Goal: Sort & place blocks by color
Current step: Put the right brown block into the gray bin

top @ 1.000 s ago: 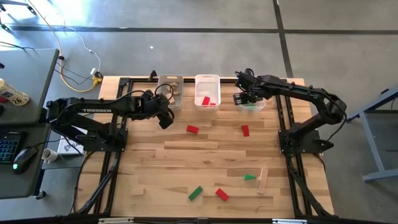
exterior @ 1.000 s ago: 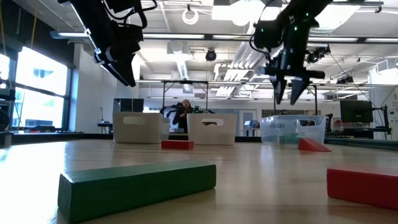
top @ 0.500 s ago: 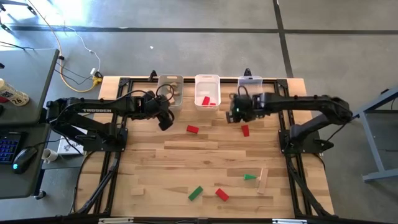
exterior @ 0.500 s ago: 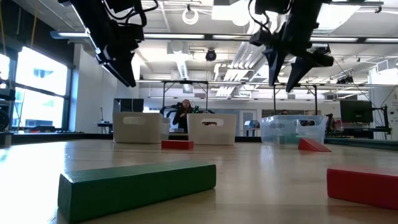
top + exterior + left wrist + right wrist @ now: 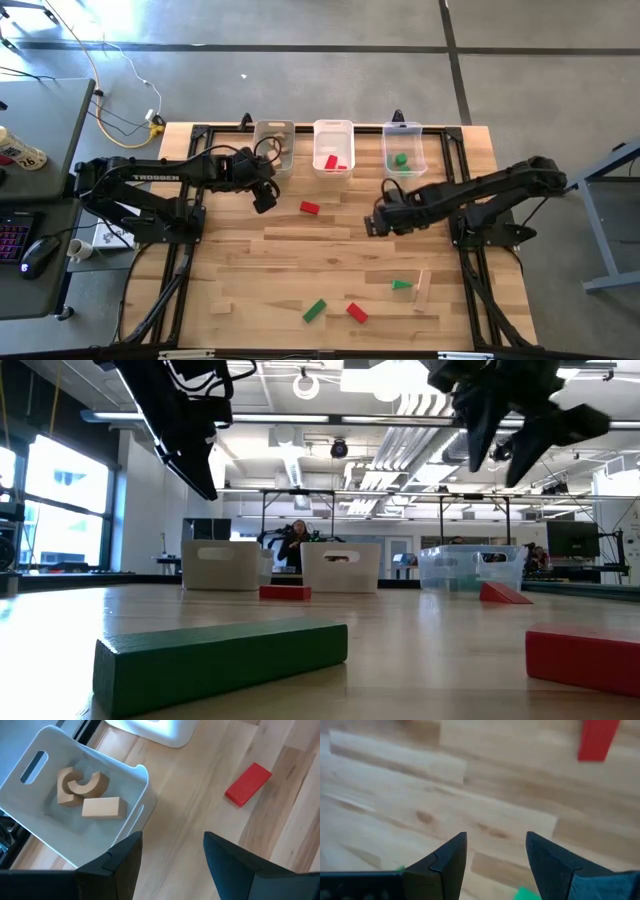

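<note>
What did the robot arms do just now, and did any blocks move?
The right gripper swung away from the right bin, where a green block lies, out over the middle of the table; its fingers stand open and empty. The left gripper kept hovering beside the left bin, open. The red block and the other loose blocks stayed put.

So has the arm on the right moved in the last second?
Yes. Its end effector, jaws open and empty, has swung away from the green-block bin at the table's far edge toward the middle of the table.
</note>
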Available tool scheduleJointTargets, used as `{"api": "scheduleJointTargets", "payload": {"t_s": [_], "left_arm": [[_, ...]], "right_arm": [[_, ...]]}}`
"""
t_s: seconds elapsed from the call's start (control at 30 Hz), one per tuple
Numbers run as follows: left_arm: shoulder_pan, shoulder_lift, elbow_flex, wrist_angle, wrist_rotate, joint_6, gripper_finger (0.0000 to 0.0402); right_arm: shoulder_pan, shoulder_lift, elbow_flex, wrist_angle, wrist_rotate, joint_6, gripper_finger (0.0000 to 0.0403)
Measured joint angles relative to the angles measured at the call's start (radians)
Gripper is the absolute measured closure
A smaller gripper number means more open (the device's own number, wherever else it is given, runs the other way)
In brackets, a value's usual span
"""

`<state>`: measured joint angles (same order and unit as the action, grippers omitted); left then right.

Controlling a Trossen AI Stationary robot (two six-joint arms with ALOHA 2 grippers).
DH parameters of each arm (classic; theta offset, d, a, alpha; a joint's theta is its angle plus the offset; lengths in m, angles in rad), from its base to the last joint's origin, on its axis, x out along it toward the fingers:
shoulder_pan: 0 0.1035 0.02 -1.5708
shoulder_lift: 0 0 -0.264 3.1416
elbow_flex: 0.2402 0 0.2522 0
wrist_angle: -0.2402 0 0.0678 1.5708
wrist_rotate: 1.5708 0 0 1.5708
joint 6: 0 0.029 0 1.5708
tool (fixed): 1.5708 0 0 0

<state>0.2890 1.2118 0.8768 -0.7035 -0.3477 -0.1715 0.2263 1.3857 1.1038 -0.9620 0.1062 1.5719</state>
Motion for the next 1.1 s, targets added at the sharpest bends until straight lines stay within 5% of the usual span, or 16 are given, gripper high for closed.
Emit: {"api": "scheduleJointTargets", "payload": {"t_s": [0.33, 0.7, 0.87, 1.1], "left_arm": [[0.0, 0.0, 0.0, 0.013, 0.001, -0.018, 0.0202], [0.001, 0.0, 0.0, 0.014, -0.003, -0.038, 0.0202], [0.0, 0.0, 0.0, 0.014, -0.003, -0.046, 0.0202], [-0.002, 0.0, 0.0, 0.015, 0.006, -0.078, 0.0202]], "right_arm": [[0.15, 0.0, 0.0, -0.121, -0.014, 0.17, 0.0215], [0.262, 0.058, 0.0, -0.13, -0.098, 0.138, 0.0215], [0.324, 0.068, 0.0, -0.13, -0.116, 0.013, 0.0215], [0.398, 0.068, 0.0, -0.13, -0.215, -0.432, 0.0215]]}}
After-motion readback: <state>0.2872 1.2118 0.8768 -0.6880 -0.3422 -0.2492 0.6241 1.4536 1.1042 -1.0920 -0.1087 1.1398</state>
